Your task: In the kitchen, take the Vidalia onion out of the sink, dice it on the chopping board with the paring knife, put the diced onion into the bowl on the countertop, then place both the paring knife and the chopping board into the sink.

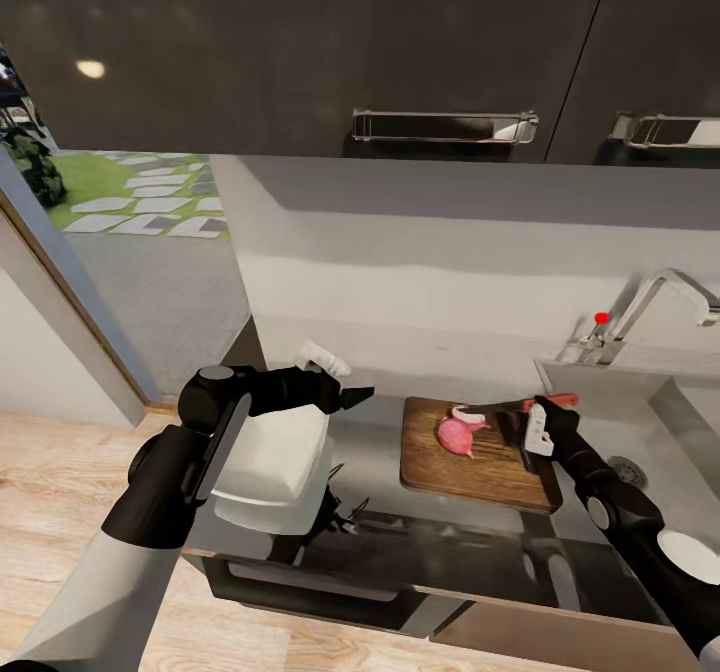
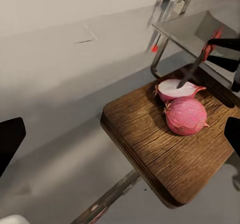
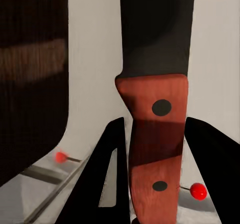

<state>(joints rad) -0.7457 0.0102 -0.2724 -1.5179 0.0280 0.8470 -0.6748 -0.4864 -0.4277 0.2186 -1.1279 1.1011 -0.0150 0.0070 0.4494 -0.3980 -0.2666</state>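
The onion lies in two halves on the dark-brown chopping board [image 1: 500,472]: one pink, dome up [image 2: 186,115], the other showing its white cut face [image 2: 174,88]. The paring knife [image 1: 492,408] has its dark blade tip at the cut half, and its red handle [image 3: 157,149] sits between the fingers [image 3: 112,174] of my right gripper [image 1: 525,420], which is shut on it. My left gripper [image 1: 352,394] hovers open above the countertop between the white bowl [image 1: 270,452] and the board, its fingers [image 2: 10,139] spread wide and holding nothing.
The steel sink [image 1: 690,422] with its drain [image 1: 628,469] lies right of the board, the chrome tap [image 1: 650,302] with a red dot behind it. Black upper cabinets [image 1: 300,42] hang overhead. The countertop's front edge [image 1: 400,582] is close below the bowl and board.
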